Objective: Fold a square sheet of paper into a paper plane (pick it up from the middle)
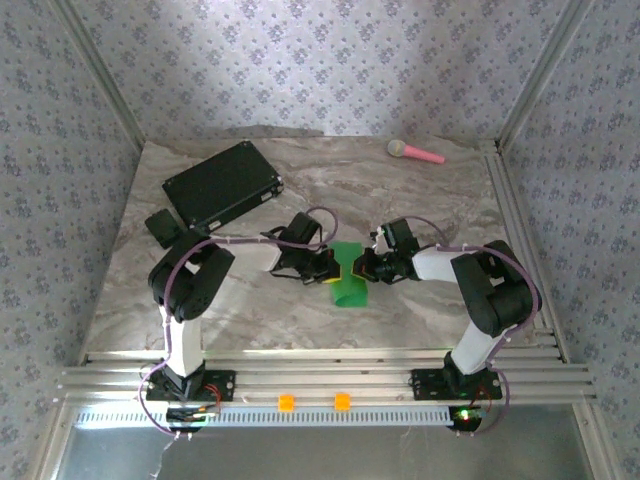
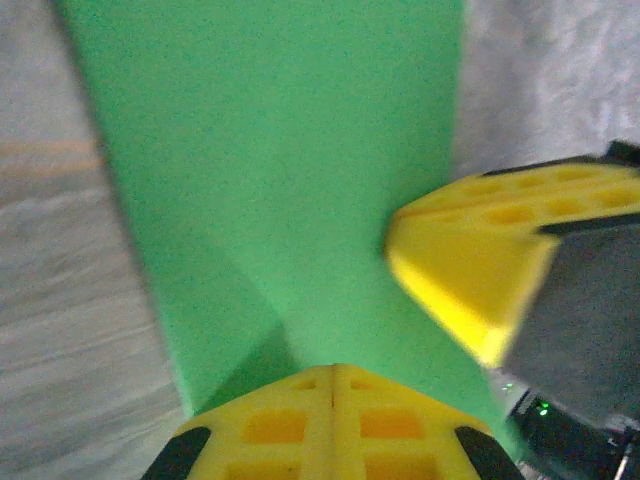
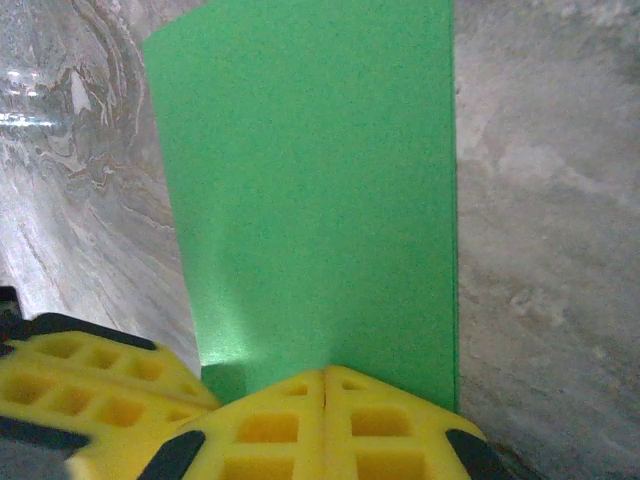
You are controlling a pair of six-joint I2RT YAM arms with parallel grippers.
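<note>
Fold being pressed flat on the square sheet of paper [image 1: 348, 292].
Sheet is laid at tabletop [image 1: 420, 200] centre; left hand [image 1: 327, 267] at 9 o'clock, right hand [image 1: 363, 267] at 3, both pressed together, tips on it, likely for creasing.

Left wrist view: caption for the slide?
Left gripper and right gripper both shut on the green paper, fingertips close together.

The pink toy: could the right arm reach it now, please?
Probably not yet: the right gripper is shut on the green paper, though nothing stands between it and the toy.
</note>
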